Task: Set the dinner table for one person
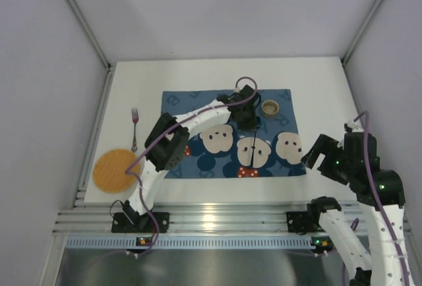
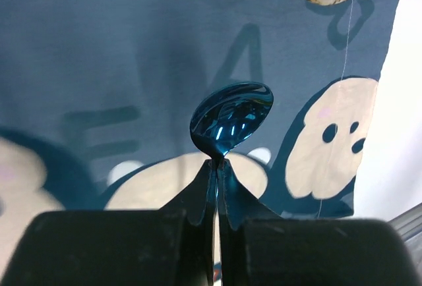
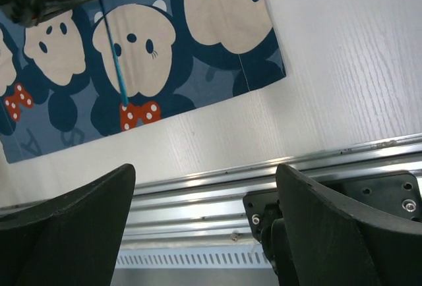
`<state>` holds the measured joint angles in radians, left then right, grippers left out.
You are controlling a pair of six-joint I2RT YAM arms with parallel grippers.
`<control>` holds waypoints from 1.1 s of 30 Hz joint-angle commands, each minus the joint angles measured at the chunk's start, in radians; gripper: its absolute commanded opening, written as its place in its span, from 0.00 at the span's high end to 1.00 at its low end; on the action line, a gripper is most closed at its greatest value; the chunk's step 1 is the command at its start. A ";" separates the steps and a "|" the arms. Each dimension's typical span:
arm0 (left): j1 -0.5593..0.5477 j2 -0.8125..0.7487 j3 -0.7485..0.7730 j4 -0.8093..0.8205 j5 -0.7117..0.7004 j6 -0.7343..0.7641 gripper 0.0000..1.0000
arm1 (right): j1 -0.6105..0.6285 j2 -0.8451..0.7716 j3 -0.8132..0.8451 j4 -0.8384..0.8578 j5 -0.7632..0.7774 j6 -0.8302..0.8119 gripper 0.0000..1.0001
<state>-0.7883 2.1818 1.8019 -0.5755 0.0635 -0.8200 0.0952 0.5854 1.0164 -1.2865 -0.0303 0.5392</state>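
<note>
Table: the large plain white matte rectangular table [image 1: 316, 82] lies under both my arms and runs out to the grey walls [image 1: 39, 68]. Bare strips of it show left, right and beyond the mat.
Rail: a ribbed silver metal rail [image 1: 217, 220] runs along the near edge, where my bases sit.
Right claw: my right claw [image 3: 204, 174] is spread wide and holds nothing. It hangs over bare table just off the mat's near right corner.
Plate: a flat round orange plate [image 1: 117, 171] sits on the table at the near left, apart from the mat.
Fork: a slim metal fork [image 1: 134, 128] lies left of the mat, its long axis running near to far.
Mat: the dark-blue cloth placemat with cartoon mouse faces [image 1: 198, 101] lies flat mid-table.
Left claw: my left claw [image 2: 216, 164] is pressed together on the neck of a shiny blue metal spoon [image 2: 232, 118], above the mat's right-of-centre.
Spoon axis: the bowl sticks out past my fingertips and the handle runs out of them toward the near edge. I cannot tell whether it touches the cloth.
Cup: a speckled beige ceramic cup [image 1: 270, 107] stands on the mat, just beyond and to the right of my left claw.
Next move, my guess: lay the spoon down on the mat's right part, near side of the cup.
Room: there is open cloth toward me and the right edge, and the right claw is well clear.
</note>
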 commanded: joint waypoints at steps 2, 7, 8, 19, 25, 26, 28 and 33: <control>-0.045 0.076 0.097 0.124 0.027 -0.192 1.00 | -0.008 -0.045 0.045 -0.114 0.056 -0.024 0.11; -0.068 0.139 0.109 0.200 0.024 -0.298 1.00 | -0.008 -0.075 0.037 -0.146 0.063 -0.030 0.10; -0.074 0.141 0.108 0.212 0.021 -0.307 1.00 | -0.008 -0.079 0.037 -0.154 0.069 -0.028 0.10; -0.083 0.156 0.091 0.313 0.013 -0.324 0.98 | -0.008 -0.098 -0.013 -0.103 0.001 -0.015 0.07; -0.086 0.131 0.073 0.276 0.019 -0.298 0.61 | -0.002 -0.079 -0.035 -0.066 -0.020 -0.008 0.07; -0.086 0.127 0.065 0.273 0.018 -0.292 0.59 | 0.003 -0.076 -0.041 -0.059 -0.023 -0.007 0.06; -0.086 0.104 0.063 0.253 0.016 -0.269 0.55 | 0.011 -0.073 -0.044 -0.054 -0.026 -0.002 0.06; -0.048 -0.016 0.054 0.157 -0.014 -0.104 0.54 | 0.018 -0.067 -0.004 -0.057 -0.003 -0.013 0.06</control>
<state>-0.8589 2.3142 1.8545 -0.3492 0.0765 -1.0149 0.1040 0.5072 0.9741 -1.3323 -0.0433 0.5259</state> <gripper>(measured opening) 0.458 0.938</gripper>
